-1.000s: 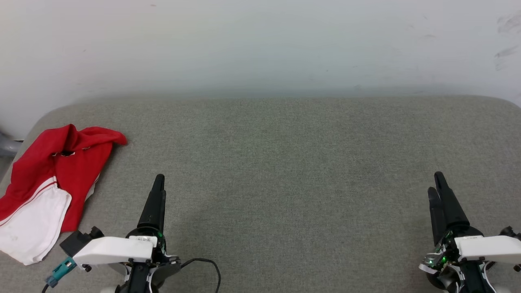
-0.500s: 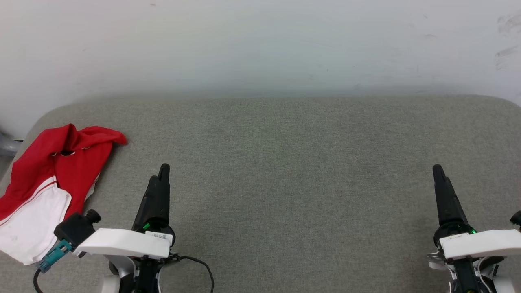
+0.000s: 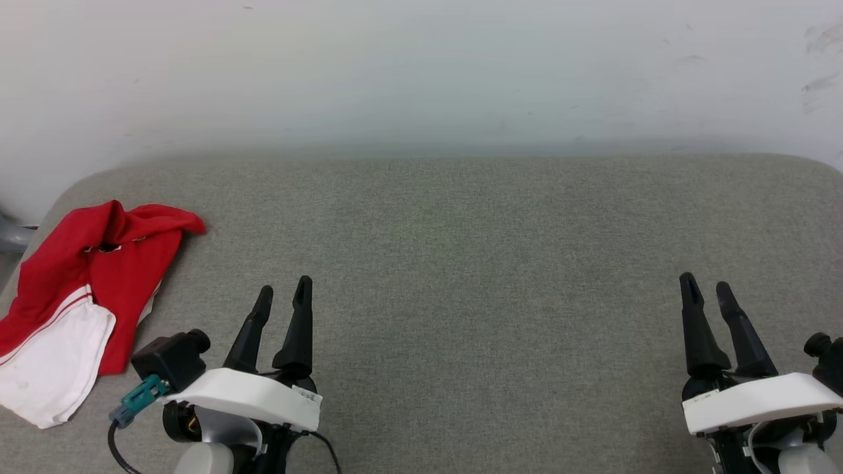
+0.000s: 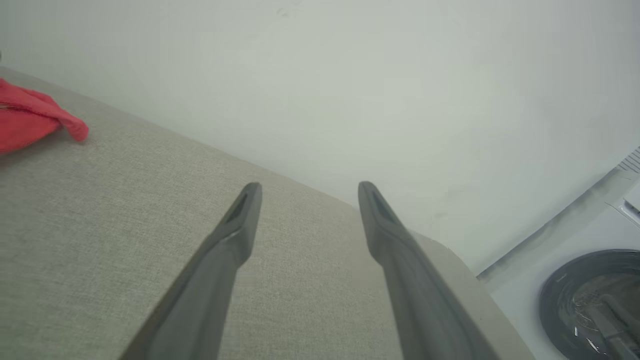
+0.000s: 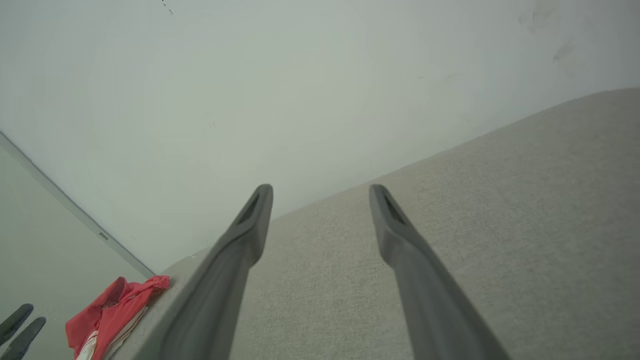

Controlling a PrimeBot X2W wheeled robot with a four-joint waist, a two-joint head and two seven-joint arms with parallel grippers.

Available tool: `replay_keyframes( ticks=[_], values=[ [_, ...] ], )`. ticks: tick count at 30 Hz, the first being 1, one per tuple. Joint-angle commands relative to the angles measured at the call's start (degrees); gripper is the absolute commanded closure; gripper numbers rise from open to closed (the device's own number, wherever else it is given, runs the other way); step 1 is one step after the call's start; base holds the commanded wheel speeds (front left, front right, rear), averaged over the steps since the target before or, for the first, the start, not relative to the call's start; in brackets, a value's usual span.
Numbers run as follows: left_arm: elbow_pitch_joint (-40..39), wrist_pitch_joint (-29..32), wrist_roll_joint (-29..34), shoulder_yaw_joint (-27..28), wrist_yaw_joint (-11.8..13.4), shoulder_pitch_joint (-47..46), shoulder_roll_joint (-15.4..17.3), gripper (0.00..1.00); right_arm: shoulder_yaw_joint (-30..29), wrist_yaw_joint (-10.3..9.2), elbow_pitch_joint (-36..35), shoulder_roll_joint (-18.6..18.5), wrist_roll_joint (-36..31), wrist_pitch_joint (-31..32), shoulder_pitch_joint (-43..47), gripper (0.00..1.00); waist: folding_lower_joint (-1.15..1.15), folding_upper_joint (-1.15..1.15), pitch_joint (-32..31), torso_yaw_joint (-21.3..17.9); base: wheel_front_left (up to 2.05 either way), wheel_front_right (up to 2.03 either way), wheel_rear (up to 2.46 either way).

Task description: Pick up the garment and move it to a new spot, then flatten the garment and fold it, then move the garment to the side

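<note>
My left claw (image 3: 284, 291) hangs over the near-left part of the bench (image 3: 474, 250), its fingers spread wide with nothing between them. My right claw (image 3: 705, 284) hangs over the bench's near-right part, just as wide and empty. The garment (image 3: 108, 263) lies crumpled at the bench's left edge, red with a white panel, and neither claw touches it.

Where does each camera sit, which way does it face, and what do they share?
Head view: on the head, facing forward and down at the grey surface; left end effector and right end effector show, both open.
Left wrist view: on that wrist, facing the wall along its own fingers.
Right wrist view: likewise, on its wrist.
Shared: the red garment, in all three.
</note>
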Motion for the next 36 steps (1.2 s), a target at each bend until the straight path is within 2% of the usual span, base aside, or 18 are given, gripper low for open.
replay_keyframes(
  ticks=[1, 11, 21, 27, 36],
  values=[
    [-0.6, -0.6, 2.2, -0.3, 0.5, -1.3, 0.4, 0.00, 0.1, 0.01, -1.0, -0.2, -2.3, -0.5, 0.3, 0.00, 0.00, 0.00, 0.0, 0.0, 0.00, 0.00, 0.00],
    [-0.6, -2.2, 11.1, -2.0, 4.1, -1.2, 2.9, 0.00, 0.0, 0.00, -2.4, 0.3, -12.3, 0.0, 0.9, 0.00, 0.00, 0.00, -0.1, 0.1, 0.00, 0.00, 0.00],
    [0.3, -3.6, 16.5, -3.7, 6.7, -1.1, 4.7, 0.00, 0.1, 0.00, -3.3, 0.4, -18.3, 2.3, 1.6, 0.00, 0.00, 0.00, -0.3, 0.2, 0.00, 0.00, 0.00],
    [1.1, -4.4, 18.9, -4.5, 7.3, -1.2, 5.1, 0.00, -0.2, 0.00, -4.0, 0.6, -21.2, 3.2, 2.3, 0.00, 0.00, 0.00, -0.4, 0.3, 0.00, 0.00, 0.00],
    [2.8, -5.5, 20.7, -4.5, 6.4, -1.5, 4.6, 0.00, -0.6, 0.00, -4.9, 0.9, -25.6, 3.9, 2.9, 0.00, 0.00, 0.00, -0.4, 0.3, 0.00, 0.00, 0.00]
  ],
)
